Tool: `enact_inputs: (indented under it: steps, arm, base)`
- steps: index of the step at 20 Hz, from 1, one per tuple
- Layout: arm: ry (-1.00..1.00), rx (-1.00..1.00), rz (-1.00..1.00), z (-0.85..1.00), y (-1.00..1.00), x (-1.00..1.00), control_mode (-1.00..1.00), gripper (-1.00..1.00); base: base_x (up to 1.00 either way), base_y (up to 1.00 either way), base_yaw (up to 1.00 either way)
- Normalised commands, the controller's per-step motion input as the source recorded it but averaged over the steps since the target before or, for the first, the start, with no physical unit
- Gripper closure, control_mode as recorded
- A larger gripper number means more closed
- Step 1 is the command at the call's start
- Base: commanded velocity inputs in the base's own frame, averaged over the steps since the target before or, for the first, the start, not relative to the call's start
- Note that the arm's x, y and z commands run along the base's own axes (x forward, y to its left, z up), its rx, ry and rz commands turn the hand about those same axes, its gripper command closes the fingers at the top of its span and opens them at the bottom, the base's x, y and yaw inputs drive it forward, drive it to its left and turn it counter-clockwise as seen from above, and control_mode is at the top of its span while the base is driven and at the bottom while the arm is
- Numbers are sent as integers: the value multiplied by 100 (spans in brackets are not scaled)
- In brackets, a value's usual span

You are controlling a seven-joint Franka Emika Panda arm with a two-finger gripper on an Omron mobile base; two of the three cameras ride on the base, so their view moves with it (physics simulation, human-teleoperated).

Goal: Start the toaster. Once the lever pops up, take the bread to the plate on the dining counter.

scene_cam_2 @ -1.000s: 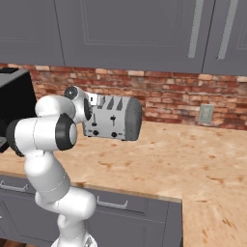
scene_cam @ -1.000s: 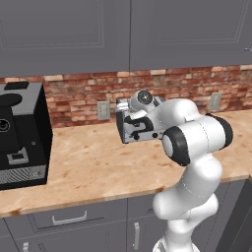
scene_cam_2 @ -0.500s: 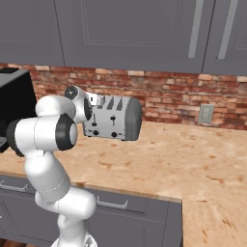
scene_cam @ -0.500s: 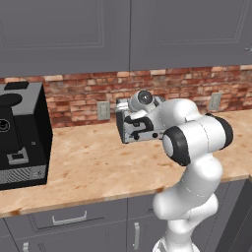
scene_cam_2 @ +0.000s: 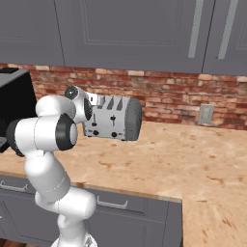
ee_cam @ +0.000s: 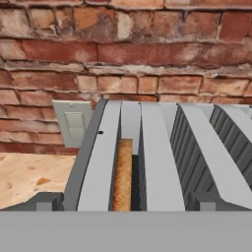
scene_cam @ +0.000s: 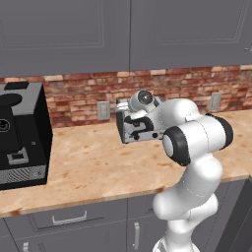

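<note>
The bread [ee_cam: 122, 173] sits in the toaster [scene_cam_2: 116, 117] on the tabletop [scene_cam_2: 183, 154]. The pincer [ee_cam: 125, 204] hovers released over the toaster. Starting, waiting and carrying remain, I judge.

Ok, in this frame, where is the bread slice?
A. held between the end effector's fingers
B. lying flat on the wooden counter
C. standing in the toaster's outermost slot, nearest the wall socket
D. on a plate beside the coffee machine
C: the hand view shows the bread standing on edge in the leftmost slot of the toaster, on the side next to the wall socket.
</note>
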Motion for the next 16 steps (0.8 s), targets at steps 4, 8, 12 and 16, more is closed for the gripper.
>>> enact_inputs:
  steps: [4, 8, 12, 16]
  arm:
    - [0, 0, 0, 0, 0, 0, -100, -100]
    - [0, 0, 0, 0, 0, 0, -100, -100]
    - [0, 0, 0, 0, 0, 0, -100, -100]
    - [0, 0, 0, 0, 0, 0, -100, -100]
  base:
    - [0, 0, 0]
    - [0, 0, 0]
    - [0, 0, 0]
    - [0, 0, 0]
